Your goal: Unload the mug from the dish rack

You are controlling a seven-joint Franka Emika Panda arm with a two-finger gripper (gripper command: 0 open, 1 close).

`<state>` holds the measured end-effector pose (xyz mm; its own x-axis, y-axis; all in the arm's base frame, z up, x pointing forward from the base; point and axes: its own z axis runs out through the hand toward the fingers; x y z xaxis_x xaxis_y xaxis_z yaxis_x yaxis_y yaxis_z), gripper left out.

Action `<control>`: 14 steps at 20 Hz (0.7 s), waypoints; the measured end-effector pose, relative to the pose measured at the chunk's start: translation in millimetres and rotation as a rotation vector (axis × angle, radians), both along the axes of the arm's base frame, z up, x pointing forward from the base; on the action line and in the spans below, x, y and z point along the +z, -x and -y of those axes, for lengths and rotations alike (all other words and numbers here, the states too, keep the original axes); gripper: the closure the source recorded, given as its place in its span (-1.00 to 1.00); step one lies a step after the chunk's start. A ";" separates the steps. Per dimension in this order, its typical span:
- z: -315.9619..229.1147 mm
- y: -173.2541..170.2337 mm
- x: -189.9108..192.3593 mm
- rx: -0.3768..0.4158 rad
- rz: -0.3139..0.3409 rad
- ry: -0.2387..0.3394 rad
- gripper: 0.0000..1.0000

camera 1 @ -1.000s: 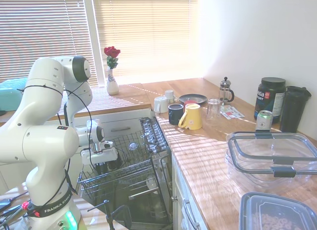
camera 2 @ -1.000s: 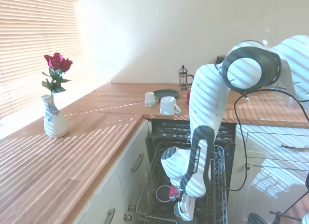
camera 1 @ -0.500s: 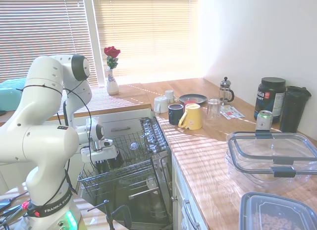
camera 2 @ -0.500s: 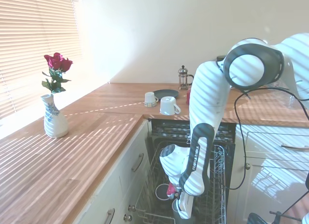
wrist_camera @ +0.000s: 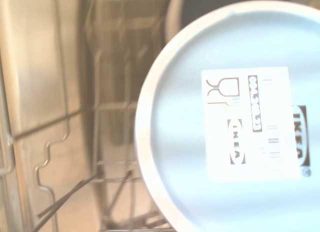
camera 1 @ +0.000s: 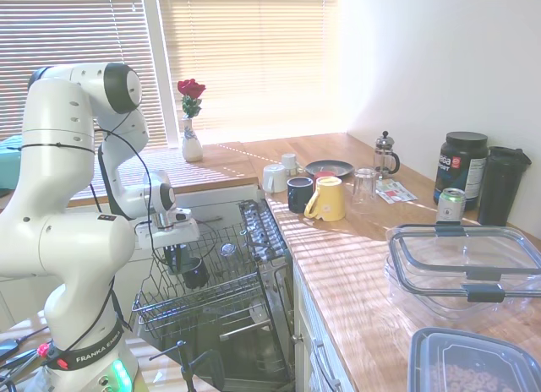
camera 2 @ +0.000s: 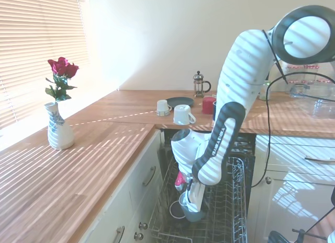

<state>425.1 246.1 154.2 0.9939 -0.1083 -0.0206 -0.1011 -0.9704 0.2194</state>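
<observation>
Mug (camera 1: pixel 195 274) clamped in gripper (camera 1: pixel 181 258), lifted since a second ago, now clear above dish rack (camera 1: pixel 221 284), lower left. Unloading underway; placement pending.

The arm is glossy white with rounded, bulbous links and dark grey circular caps at its joints. A black cable loops along it above the dish rack (camera 1: pixel 221 284). "FRANKA EMIKA" runs in white on black bands. A green light glows at its base.
</observation>
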 end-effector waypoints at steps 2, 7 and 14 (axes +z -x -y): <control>-2.6 -5.9 31.9 0.000 0.030 -0.005 1.00; -30.0 -15.6 96.0 -0.005 0.085 -0.038 1.00; -72.0 -49.0 171.5 -0.030 0.148 -0.084 1.00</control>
<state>474.1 318.0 325.7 0.9831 -0.1419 0.1152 -0.1555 -0.9807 0.1183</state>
